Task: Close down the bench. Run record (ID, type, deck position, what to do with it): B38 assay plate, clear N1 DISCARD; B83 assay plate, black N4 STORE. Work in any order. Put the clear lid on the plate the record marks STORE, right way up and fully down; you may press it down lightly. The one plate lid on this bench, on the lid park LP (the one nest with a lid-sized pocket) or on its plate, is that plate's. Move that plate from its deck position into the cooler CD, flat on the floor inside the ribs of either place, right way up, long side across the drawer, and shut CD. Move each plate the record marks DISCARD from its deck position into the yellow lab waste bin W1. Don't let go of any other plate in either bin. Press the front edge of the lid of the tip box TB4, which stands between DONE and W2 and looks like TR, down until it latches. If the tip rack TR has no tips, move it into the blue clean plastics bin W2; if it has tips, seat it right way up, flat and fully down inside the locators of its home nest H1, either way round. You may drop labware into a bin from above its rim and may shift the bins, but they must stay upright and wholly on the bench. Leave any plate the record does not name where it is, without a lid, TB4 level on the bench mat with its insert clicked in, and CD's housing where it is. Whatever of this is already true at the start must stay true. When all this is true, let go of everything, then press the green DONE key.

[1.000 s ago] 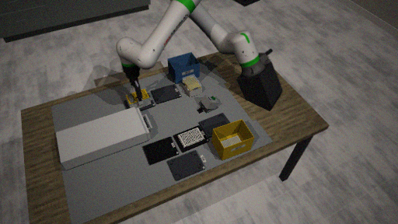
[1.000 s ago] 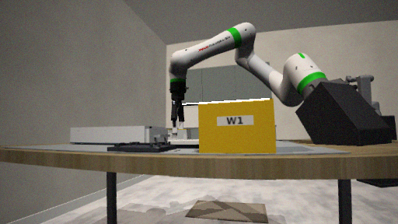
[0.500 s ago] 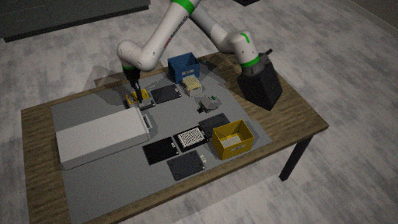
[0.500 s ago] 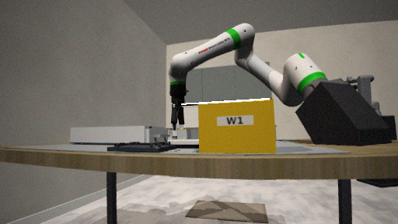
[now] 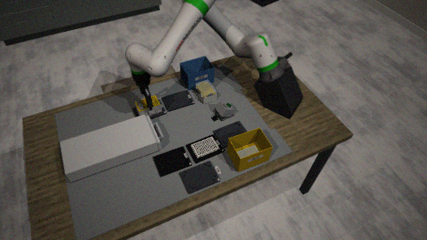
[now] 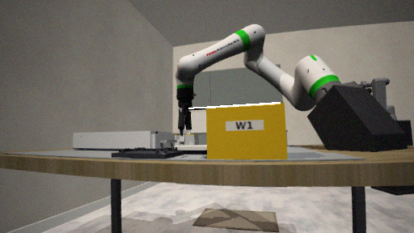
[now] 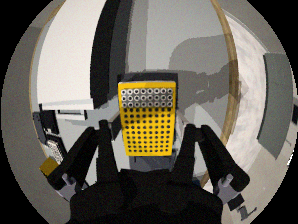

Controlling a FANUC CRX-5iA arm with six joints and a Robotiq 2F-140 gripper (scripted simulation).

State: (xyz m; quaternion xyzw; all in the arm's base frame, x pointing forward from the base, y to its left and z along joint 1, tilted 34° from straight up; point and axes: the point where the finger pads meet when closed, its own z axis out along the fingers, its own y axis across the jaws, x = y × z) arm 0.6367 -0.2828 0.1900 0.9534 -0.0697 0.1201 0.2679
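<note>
Directly beneath the gripper (image 7: 148, 156): one yellow tip rack (image 7: 147, 117), its top a grid of dark holes, standing on the grey mat (image 5: 104, 196) near the end of the white cooler (image 5: 109, 146). Fingers part-spread, one on each side of the rack, pinching nothing. Bins, two: blue (image 5: 197, 72) and yellow (image 5: 249, 148), well apart. Dark nests (image 5: 199, 177) on the mat, several. White-gridded plate (image 5: 204, 147), one, just beside the yellow bin.
</note>
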